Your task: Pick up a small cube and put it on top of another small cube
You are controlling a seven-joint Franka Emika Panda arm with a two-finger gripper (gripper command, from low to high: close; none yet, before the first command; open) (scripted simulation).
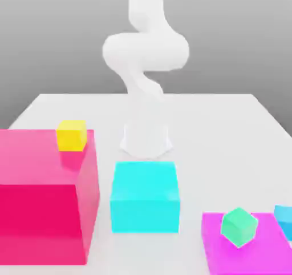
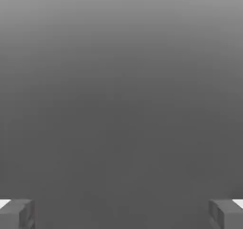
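While my gripper (image 2: 121, 214) hangs spread wide with nothing between its fingers (image 2: 16, 214), the job of stacking one small cube on another has not begun. In the hand view the two fingertips stand at opposite edges against plain grey, holding nothing and touching nothing.

In the exterior view my arm (image 1: 145, 51) rises from its base at the back of the white table (image 1: 228, 114), well apart from every block. The blue cube (image 1: 284, 219), the one I judge I am to lift, sits at the exterior view's right edge, beside the magenta slab (image 1: 217, 245) that carries the green cube (image 1: 239, 227). The yellow cube (image 1: 72, 134) rests on top of the big pink block (image 1: 40, 199) on the exterior view's left; a cyan block (image 1: 144, 197) stands in the middle, in front of my base.

Everything is still to do: reach, grasp, lift, place.

The blue cube is cut off by the frame, so I cannot tell whether it rests on the slab or on the table next to it. The slab and pink block are also cropped. The green cube looks tilted onto an edge or corner, though I cannot be sure how it is resting.
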